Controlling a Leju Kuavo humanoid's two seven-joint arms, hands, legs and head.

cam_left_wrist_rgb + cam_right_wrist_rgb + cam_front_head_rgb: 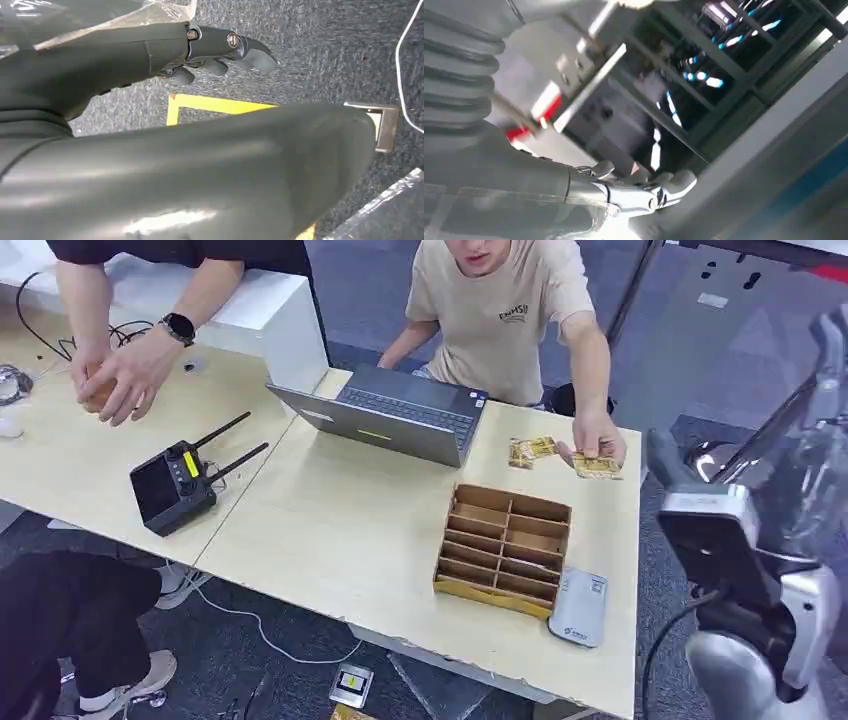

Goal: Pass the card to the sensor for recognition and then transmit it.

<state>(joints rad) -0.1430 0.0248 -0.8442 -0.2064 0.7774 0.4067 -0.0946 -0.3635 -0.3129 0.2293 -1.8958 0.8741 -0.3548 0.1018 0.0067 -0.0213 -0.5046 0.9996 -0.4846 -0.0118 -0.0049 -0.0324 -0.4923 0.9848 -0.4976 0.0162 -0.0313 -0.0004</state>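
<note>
Card (597, 467) is held in a person's fingers at the desk (340, 530), staged near the sensor (578, 607); left robot hand (220, 55) and right robot hand (644, 190) hold nothing, fingers loose.

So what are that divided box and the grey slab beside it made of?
The divided box looks like plain brown cardboard: matte, with thin slotted dividers and raw edges. The grey slab, probably the sensor, seems to be smooth moulded plastic, judging by its rounded corners and faint sheen.
</note>
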